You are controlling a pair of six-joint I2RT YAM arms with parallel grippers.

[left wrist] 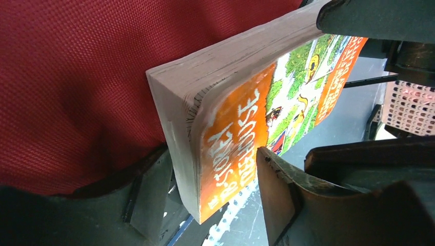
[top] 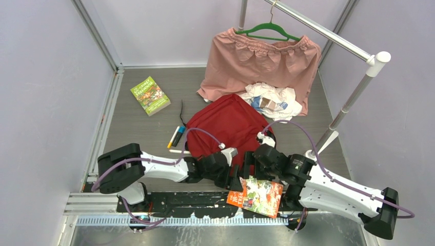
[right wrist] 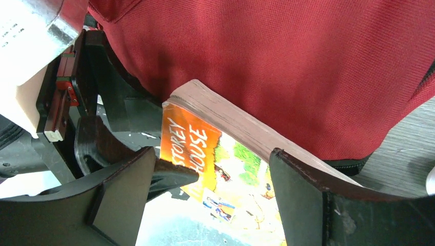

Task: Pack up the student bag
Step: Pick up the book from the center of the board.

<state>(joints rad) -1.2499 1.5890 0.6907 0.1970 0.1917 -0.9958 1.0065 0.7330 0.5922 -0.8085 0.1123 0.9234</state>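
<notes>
Clamps orange book [right wrist: 191, 146] in right gripper [right wrist: 214, 160], jaws spread wide, one finger on the page edge, the other at the cover's corner. Straddles the same book's corner with left gripper [left wrist: 211, 154], one finger by the page block, one by the cover; cannot tell whether pinching or only around it. Poses both wrists close together at the near edge of student bag [top: 231, 123], forearms angled inward from the two bases, elbows out to the sides. Tilts book, page edge toward the red fabric. Has bag lying on the table [top: 143, 130], centre, just beyond both grippers. Shows from above only: green book [top: 150, 95] far left, pens [top: 176, 136] just left of bag, white cloth [top: 272, 100] touching bag's far right corner, pink garment [top: 256, 64] on green hanger [top: 269, 32] behind. Shows at the wrists only: fabric weave, book thickness. Reads "STOREY" and "HOUSE" in white on orange from both wrist views; green book's title too small to read.
</notes>
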